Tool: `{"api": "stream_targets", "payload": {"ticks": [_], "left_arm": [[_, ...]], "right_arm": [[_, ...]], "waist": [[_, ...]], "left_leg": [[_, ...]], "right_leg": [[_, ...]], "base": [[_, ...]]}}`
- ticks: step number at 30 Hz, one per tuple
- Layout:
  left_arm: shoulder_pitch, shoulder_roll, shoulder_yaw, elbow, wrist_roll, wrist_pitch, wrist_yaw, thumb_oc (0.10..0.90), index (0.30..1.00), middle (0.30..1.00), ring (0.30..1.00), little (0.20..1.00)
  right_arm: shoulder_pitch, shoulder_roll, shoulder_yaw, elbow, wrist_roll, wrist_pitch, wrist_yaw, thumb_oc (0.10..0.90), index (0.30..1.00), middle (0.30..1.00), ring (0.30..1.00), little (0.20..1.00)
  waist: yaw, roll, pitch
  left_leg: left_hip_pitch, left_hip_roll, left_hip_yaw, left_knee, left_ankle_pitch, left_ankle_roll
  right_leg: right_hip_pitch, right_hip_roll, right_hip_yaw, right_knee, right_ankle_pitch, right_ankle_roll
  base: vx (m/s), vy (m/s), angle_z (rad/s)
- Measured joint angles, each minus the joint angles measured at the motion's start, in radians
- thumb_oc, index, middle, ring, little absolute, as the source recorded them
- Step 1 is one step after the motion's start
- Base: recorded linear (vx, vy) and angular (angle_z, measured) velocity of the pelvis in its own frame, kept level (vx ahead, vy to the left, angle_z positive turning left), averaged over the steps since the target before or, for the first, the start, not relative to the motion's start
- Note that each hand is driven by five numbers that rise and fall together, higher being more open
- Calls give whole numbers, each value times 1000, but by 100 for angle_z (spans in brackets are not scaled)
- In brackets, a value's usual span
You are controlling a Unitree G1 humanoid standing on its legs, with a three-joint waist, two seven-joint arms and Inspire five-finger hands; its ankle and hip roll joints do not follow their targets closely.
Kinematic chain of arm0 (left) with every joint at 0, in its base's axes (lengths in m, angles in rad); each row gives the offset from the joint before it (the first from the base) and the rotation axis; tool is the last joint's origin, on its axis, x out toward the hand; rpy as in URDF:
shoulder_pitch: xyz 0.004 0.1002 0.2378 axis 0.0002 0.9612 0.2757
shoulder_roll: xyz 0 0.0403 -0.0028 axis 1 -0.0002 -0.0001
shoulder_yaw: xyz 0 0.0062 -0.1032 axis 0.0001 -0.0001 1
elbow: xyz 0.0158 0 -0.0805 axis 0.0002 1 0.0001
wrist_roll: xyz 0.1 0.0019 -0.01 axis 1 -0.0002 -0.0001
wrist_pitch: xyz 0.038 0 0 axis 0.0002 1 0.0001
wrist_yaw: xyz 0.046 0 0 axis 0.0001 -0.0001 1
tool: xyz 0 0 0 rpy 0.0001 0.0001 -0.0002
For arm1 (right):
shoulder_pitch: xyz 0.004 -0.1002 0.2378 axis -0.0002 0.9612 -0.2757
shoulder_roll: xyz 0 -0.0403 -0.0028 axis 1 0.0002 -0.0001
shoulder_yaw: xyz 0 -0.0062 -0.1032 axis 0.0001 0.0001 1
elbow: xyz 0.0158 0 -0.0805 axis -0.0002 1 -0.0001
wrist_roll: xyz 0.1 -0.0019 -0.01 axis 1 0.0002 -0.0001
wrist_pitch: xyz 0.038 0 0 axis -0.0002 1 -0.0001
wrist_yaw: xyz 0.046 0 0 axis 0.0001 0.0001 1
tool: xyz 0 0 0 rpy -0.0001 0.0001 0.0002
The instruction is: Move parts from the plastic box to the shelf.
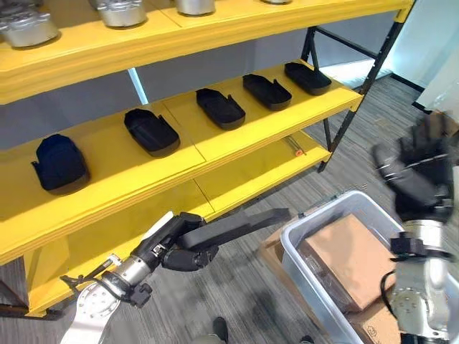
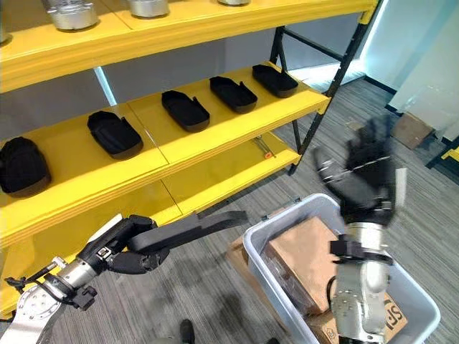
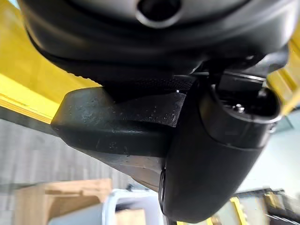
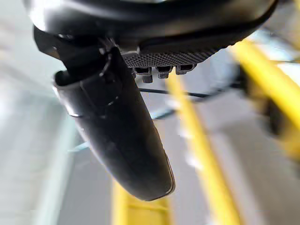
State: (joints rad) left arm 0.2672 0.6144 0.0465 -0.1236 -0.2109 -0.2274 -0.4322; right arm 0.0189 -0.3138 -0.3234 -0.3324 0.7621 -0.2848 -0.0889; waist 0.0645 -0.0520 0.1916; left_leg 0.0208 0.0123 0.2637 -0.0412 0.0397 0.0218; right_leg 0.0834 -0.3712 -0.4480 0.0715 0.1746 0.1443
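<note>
shelf: yellow painted shelf boards (image 1: 237, 140), smooth, satin
parts: black moulded plastic shells (image 1: 150, 131), matt
held part: long dark plastic piece (image 1: 233, 226), matt, scuffed
box: translucent grey plastic tub (image 2: 283, 276), smooth
canisters: silver metal pots (image 1: 29, 29), glossy

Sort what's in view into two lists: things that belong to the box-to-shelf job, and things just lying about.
Job:
- black part held in left hand
- plastic box on the floor
- yellow shelf
- black parts lined up on it
- right hand, raised, open, holding nothing

Lying about:
- metal parts on the top shelf
- cardboard box on the floor, far right
</note>
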Motion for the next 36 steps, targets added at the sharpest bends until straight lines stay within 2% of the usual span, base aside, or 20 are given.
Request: {"api": "stream_targets", "payload": {"ticks": [3, 6, 7, 8, 9, 10, 11, 13, 14, 16, 21, 23, 24, 25, 26, 27, 28, 32, 35, 36], "left_arm": [[30, -2, -2, -5, 0, 1, -17, 400, 300, 300, 300, 300], [32, 1, 1, -5, -7, 10, -16, 400, 300, 300, 300, 300], [24, 3, 2, -4, -10, 13, -15, 400, 300, 300, 300, 300], [20, -2, 1, -4, -11, 19, -17, 400, 300, 300, 300, 300], [11, -11, -2, -4, -11, 28, -23, 400, 300, 300, 300, 300], [7, -9, -2, -13, -12, 28, -32, 400, 300, 300, 300, 300], [11, -10, -2, -19, -11, 30, -32, 400, 300, 300, 300, 300], [32, -21, -6, -72, -8, 74, -9, 400, 300, 300, 300, 300], [35, -24, -6, -107, -9, 78, -4, 400, 300, 300, 300, 300], [25, -26, -6, -140, -10, 57, 5, 400, 300, 300, 300, 300], [-2, -34, 26, -150, -62, 13, -9, 400, 300, 300, 300, 300], [-17, -51, 29, -152, -62, 8, -18, 400, 300, 300, 300, 300], [-21, -50, 29, -155, -62, 7, -19, 400, 300, 300, 300, 300], [-32, -49, 29, -156, -62, 7, -23, 400, 300, 300, 300, 300], [-44, -42, 23, -148, -63, 7, -24, 400, 300, 300, 300, 300], [-55, -38, 23, -145, -68, 7, -24, 400, 300, 300, 300, 300], [-53, -41, 23, -144, -96, 7, -24, 400, 300, 300, 300, 300], [-38, -52, 26, -137, -175, 8, -31, 400, 300, 300, 300, 300], [-48, -54, 18, -111, -180, 6, -38, 400, 300, 300, 300, 300], [-49, -54, 11, -98, -180, 6, -38, 400, 300, 300, 300, 300]], "right_arm": [[-20, -50, -69, -110, -66, -35, -117, 900, 1000, 1000, 1000, 1000], [-5, -118, -162, -104, -124, -39, -160, 900, 1000, 1000, 1000, 1000], [26, -134, -180, -104, -131, -32, -148, 900, 1000, 1000, 1000, 1000], [44, -133, -180, -99, -127, -13, -128, 900, 1000, 1000, 1000, 1000], [73, -133, -180, -94, -115, -3, -104, 900, 1000, 1000, 1000, 1000], [161, -112, -174, -90, -89, 41, -56, 900, 1000, 1000, 1000, 1000], [196, -97, -160, -84, -91, 61, -36, 900, 1000, 1000, 1000, 1000], [266, -90, -103, -54, -155, 122, -15, 900, 1000, 1000, 1000, 1000], [287, -103, -80, -45, -174, 156, -8, 900, 1000, 1000, 1000, 1000], [298, -152, 1, 61, -185, 172, 22, 900, 1000, 1000, 1000, 1000], [324, -122, -2, 235, -187, 154, 35, 900, 1000, 1000, 1000, 1000], [327, -91, -11, 230, -180, 132, 35, 900, 1000, 1000, 1000, 1000], [326, -91, -11, 222, -182, 131, 37, 900, 1000, 1000, 1000, 1000], [319, -91, -11, 219, -183, 119, 37, 900, 1000, 1000, 1000, 1000], [318, -83, -9, 216, -192, 115, 36, 900, 1000, 1000, 1000, 1000], [322, -77, -8, 189, -195, 115, 37, 900, 1000, 1000, 1000, 1000], [318, -84, -11, 174, -196, 113, 41, 900, 1000, 1000, 1000, 1000], [255, -96, -34, 183, -200, 111, 57, 900, 1000, 1000, 1000, 1000], [227, -106, -30, 181, -205, 111, 58, 900, 1000, 1000, 1000, 1000], [229, -122, -24, 178, -207, 109, 60, 900, 1000, 1000, 1000, 1000]], "waist": [[5, -2, 1], [-7, 0, 2], [-28, -1, 1], [-41, -1, 1], [-67, 9, 1], [-101, 12, 1], [-103, 4, -4], [-147, 9, -8], [-140, 14, -10], [-131, 26, -12], [-136, 59, -1], [-158, 84, 20], [-172, 100, 24], [-172, 117, 34], [-180, 99, 47], [-204, 91, 52], [-202, 77, 61], [-190, 100, 59], [-189, 104, 60], [-195, 111, 61]], "left_leg": [[21, -25, -2, -18, -4, 17], [60, -35, -25, -42, -3, 60], [46, -31, -52, -39, 3, 68], [44, -31, -77, -38, 3, 68], [40, -22, -116, -39, 6, 68], [39, -7, -168, -38, 11, 61], [42, -13, -185, -38, 7, 52], [46, 0, -270, -34, 16, 18], [38, 5, -272, -36, 23, 2], [-12, 26, -298, -8, 33, -16], [-110, 43, -276, 79, 50, -28], [-118, 55, -206, 64, 69, -53], [-122, 60, -166, 64, 59, -47], [-115, 63, -126, 83, 11, -25], [-116, 75, -36, 126, -50, -24], [-119, 93, 20, 151, -60, -46], [-110, 106, -11, 148, -54, -54], [-41, 198, -98, 76, -26, -97], [-40, 250, -77, 76, -3, -123], [-49, 269, -60, 81, 1, -121]], "right_leg": [[0, -29, 1, 25, 31, 26], [-42, -57, 9, 119, 35, 82], [-37, -3, 39, 52, -30, 93], [-38, 46, 81, 2, -42, 89], [-35, 101, 165, -26, -76, 65], [-53, 192, 271, -61, -89, 38], [-67, 225, 301, -69, -80, 24], [-54, 326, 439, -50, -177, -50], [-46, 343, 453, -55, -172, -83], [-71, 369, 429, -42, -182, -99], [-115, 382, 342, -3, -205, -132], [-114, 379, 282, 14, -226, -162], [-112, 379, 256, 17, -222, -180], [-116, 373, 242, 35, -229, -195], [-115, 352, 215, 37, -229, -210], [-114, 314, 187, 37, -232, -208], [-124, 301, 191, 37, -239, -206], [-130, 285, 196, 60, -228, -183], [-136, 246, 181, 103, -240, -158], [-139, 224, 176, 127, -255, -128]], "base": [[22, 171, 6], [65, 141, 14], [104, 16, 34], [119, -43, 67], [111, -58, 109], [140, -139, 116], [128, -136, 114], [21, -231, 101], [-4, -389, 66], [-22, -330, 45], [-33, -169, 60], [0, 0, 69], [-2, 73, 58], [23, 122, 49], [78, 175, 69], [81, 170, 63], [85, 178, 53], [62, 201, 7], [50, 325, 15], [32, 467, 34]]}}
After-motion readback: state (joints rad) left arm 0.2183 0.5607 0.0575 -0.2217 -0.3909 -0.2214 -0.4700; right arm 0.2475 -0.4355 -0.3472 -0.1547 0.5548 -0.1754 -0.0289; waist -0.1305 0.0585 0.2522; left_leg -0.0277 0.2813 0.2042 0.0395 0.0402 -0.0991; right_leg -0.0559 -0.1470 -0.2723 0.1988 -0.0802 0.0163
